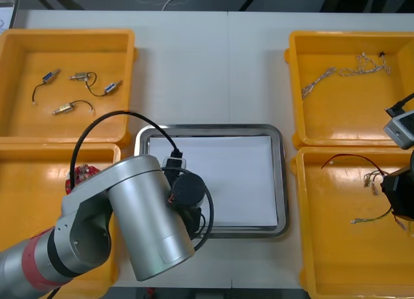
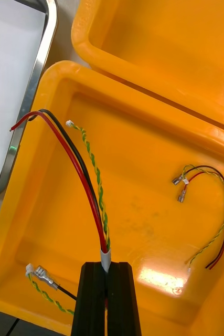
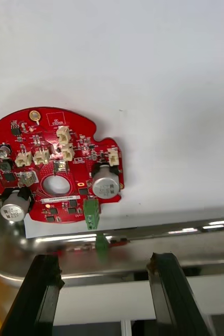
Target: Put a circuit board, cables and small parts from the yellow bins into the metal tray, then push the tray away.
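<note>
The right end effector (image 2: 107, 265) is clenched on a cable (image 2: 85, 184) of red, black and twisted yellow-green strands, raised over the yellow bin (image 2: 143, 131) just beside the metal tray (image 1: 281, 182). The cable's long axis runs straight out from the fingers, and its free ends point toward the tray's rim. As I judge it, the step is to carry this cable across. The lift should go high enough for the trailing ends to clear the bin wall and the rim, and straight up, so the one loose cable (image 2: 209, 210) nearby is not dragged along.

The left end effector (image 3: 104, 261) hovers released over the tray's near rim, gripping nothing. Just inside that rim the circuit board (image 3: 56, 168) lies flat on the tray's white floor, parts upward, with its green connector (image 3: 92, 212) pointing back at the rim. The cable is best set down beside the board, not over it.
</note>
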{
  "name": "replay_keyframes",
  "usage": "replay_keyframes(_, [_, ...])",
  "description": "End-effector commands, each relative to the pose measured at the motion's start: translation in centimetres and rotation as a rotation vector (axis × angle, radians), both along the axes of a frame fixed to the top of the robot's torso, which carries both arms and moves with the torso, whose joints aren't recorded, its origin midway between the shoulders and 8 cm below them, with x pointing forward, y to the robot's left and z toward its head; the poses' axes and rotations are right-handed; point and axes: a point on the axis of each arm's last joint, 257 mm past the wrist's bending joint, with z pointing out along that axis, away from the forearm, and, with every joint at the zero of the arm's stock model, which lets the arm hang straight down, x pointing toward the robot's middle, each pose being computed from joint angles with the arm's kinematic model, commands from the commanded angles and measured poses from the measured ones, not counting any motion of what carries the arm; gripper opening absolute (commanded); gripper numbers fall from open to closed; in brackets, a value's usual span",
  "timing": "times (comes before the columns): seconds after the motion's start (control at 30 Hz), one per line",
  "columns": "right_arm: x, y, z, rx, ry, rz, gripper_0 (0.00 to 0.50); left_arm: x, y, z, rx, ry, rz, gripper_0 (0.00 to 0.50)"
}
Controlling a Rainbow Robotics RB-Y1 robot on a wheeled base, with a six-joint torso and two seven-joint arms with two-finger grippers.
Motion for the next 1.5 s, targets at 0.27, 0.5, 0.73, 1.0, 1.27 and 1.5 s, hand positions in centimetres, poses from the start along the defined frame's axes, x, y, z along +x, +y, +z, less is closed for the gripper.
replay_keyframes(0.27, [0.1, -0.1, 1.0, -0.069, -0.033, 0.063, 0.0, 1.8, -0.2, 6.8, -0.122, -0.073, -0.098, 0.5])
replay_keyframes(0.5, [0.8, 0.1, 1.6, -0.072, -0.058, 0.06, 0.0, 4.3, 3.5, 8.9, -0.104, -0.107, -0.079, 0.5])
replay_keyframes(0.73, [0.5, 1.2, 0.7, -0.08, -0.034, 0.104, 0.0, 6.3, 7.7, 11.5, -0.131, -0.141, 0.001, 0.5])
replay_keyframes(1.0, [0.7, 4.4, 0.3, -0.101, -0.027, 0.23, 0.0, 7.3, 13.9, 13.5, -0.112, -0.17, 0.054, 0.5])
replay_keyframes(1.27, [0.9, 8.9, 0.1, -0.164, -0.035, 0.417, 0.0, 9.2, 20.0, 14.7, -0.047, -0.177, 0.074, 0.5])
replay_keyframes(1.5, [0.8, 12.7, -0.7, -0.275, -0.058, 0.593, 0.0, 10.2, 23.6, 14.8, -0.013, -0.157, 0.084, 0.5])
